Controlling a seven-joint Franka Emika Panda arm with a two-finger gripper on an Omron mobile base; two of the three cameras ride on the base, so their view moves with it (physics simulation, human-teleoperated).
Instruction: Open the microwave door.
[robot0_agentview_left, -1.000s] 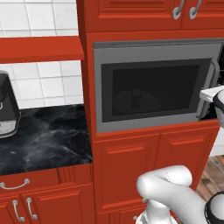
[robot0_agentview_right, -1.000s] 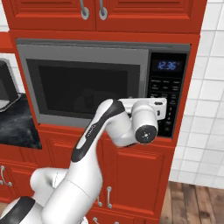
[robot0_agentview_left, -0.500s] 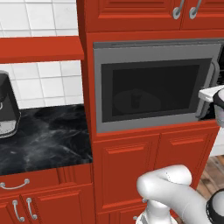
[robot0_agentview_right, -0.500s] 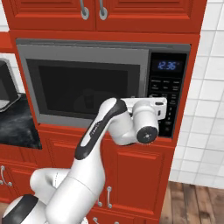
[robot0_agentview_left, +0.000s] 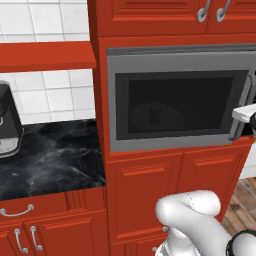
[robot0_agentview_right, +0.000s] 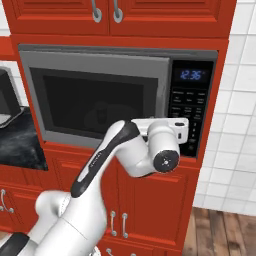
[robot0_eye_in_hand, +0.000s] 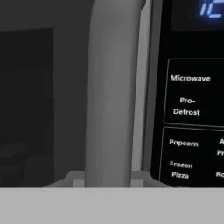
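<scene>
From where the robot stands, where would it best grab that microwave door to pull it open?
Best by the vertical bar handle at the microwave door's right edge, beside the control panel. Come straight from the front, one finger on each side: the bar appears to stand off the door.

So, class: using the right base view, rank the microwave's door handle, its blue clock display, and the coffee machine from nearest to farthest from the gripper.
1. The door handle, directly at the gripper, on the door's right edge.
2. The clock display, above, on the control strip.
3. The coffee machine, far left on the counter.
</scene>
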